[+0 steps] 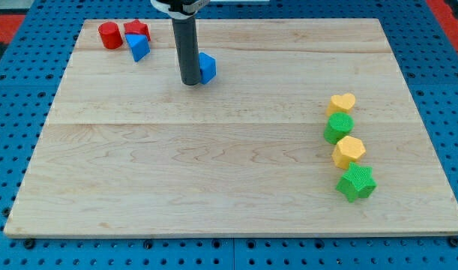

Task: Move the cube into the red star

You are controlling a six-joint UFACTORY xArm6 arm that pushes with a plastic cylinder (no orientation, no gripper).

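One blue cube (207, 67) touches my tip (191, 82); no jaws, red star (137, 31) beside blue block (139, 48) and red cylinder (110, 35).

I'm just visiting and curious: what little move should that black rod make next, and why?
Probably my tip should circle to the blue cube's right side, then push leftward. It now sits against the cube's left, while the red star lies toward the view's top left.
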